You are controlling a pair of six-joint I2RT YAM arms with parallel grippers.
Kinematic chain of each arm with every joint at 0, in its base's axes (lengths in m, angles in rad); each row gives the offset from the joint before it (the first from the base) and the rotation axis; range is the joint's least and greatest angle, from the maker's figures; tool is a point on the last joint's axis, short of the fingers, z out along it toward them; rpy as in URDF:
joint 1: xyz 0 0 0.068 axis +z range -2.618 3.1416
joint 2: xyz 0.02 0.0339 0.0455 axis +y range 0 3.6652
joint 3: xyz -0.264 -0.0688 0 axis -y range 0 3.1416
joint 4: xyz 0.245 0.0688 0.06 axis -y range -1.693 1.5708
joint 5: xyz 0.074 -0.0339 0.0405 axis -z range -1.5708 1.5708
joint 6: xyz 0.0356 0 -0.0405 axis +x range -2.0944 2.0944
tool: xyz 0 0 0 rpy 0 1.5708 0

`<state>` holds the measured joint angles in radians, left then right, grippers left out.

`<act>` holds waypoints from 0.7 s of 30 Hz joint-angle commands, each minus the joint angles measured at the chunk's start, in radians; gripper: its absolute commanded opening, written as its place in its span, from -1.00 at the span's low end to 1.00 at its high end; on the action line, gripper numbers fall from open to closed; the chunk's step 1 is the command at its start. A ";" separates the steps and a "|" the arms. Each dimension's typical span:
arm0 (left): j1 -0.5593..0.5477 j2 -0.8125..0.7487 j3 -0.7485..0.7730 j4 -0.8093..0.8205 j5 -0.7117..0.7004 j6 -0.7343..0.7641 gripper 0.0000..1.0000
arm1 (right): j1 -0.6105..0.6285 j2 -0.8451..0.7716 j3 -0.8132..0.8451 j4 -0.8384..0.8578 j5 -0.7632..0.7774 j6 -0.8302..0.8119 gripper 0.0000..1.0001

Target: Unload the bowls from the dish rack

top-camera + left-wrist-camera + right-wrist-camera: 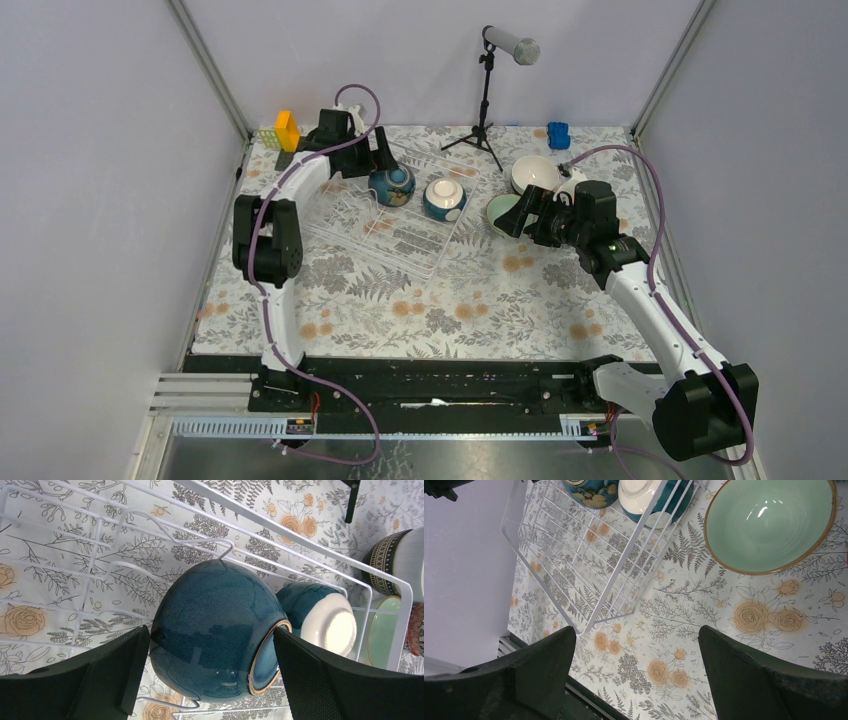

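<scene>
**Left pincer** (211, 645): released, jaws spread to their widest. A dark teal bowl (215, 630) lies upside down directly between the fingers (100, 680). Its gold-edged foot ring is turned toward the right-hand finger, and the bowl fills nearly the whole gap. Whether either pad touches the glaze cannot be told. The bowl sits inside the white wire dish rack (300, 534), with a wire tine at its upper edge.

Beyond the right-hand finger, in the same rack, a teal bowl with a white base (327, 622) sits upside down near the first. Further out in that direction, past the rack's end wall, are a pale green bowl (382, 635) and a bowl with a dark patterned band (392, 565). Both are outside the rack.

**Right pincer** (636, 645): released, jaws wide, nothing between them. Only the floral tablecloth (649, 605) lies below the gap. Ahead on the right-hand finger's side, the pale green bowl sits upright on the cloth, mouth up, clear of both fingers. Ahead on the left-hand finger's side is the near corner of the rack. The two teal bowls are at its far end, well away from this pincer.

**Overhead view:** this pincer stands just beside the pale green bowl, and the other is over the rack's far portion.
</scene>
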<state>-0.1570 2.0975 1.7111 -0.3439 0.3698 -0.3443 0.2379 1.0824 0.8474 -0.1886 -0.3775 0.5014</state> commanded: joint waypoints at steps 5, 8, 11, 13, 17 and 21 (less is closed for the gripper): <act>0.006 0.065 0.097 -0.124 0.084 0.021 0.97 | 0.003 0.008 0.010 0.038 -0.027 -0.011 0.99; 0.014 0.056 0.080 -0.098 0.167 -0.028 0.98 | 0.002 0.002 0.007 0.038 -0.026 -0.010 0.99; 0.027 0.021 0.030 -0.012 0.273 -0.095 0.97 | 0.003 -0.002 0.006 0.038 -0.023 -0.008 0.99; 0.030 -0.017 -0.015 0.058 0.321 -0.135 0.97 | 0.003 -0.006 0.005 0.038 -0.021 -0.008 0.99; 0.031 -0.067 -0.051 0.092 0.337 -0.152 0.97 | 0.003 -0.007 0.006 0.038 -0.017 -0.009 0.99; 0.032 -0.093 -0.098 0.176 0.401 -0.209 0.96 | 0.003 -0.008 0.004 0.038 -0.011 -0.008 0.99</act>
<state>-0.1169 2.0899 1.6508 -0.2687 0.6388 -0.4744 0.2379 1.0863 0.8474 -0.1883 -0.3843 0.5014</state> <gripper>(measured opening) 0.987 0.994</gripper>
